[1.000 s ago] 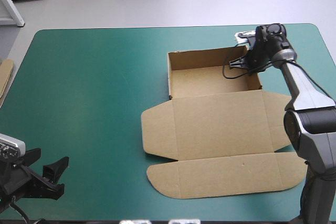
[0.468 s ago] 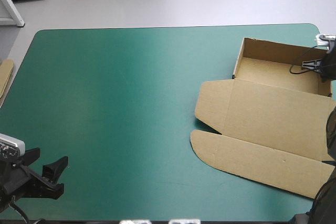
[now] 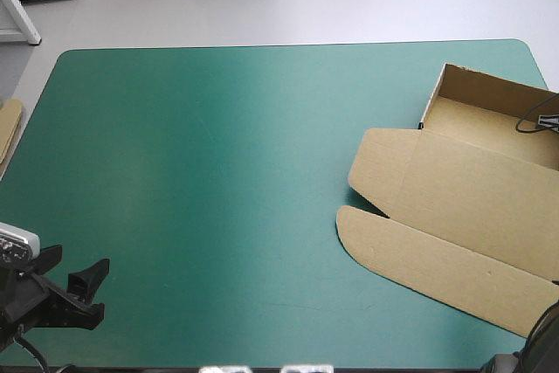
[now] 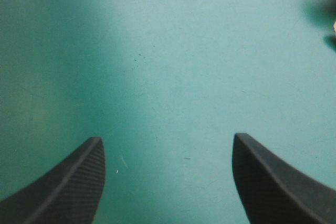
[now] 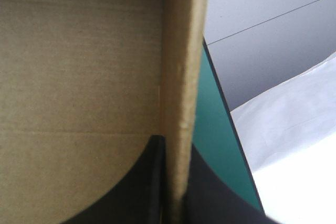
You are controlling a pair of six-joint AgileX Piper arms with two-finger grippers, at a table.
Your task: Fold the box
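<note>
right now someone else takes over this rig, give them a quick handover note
Left gripper: open, empty, over bare teal-green cover near the table's near left corner.
Right gripper: shut on the box, pinching a raised tray wall by the table's right edge.
Box: at the table's right side, partly out of the high view.
Done: tray walls stand up.
Left: lid and its flaps lie flat toward the near edge; folding those probably comes next.
Spare board at the table's left edge.
</note>
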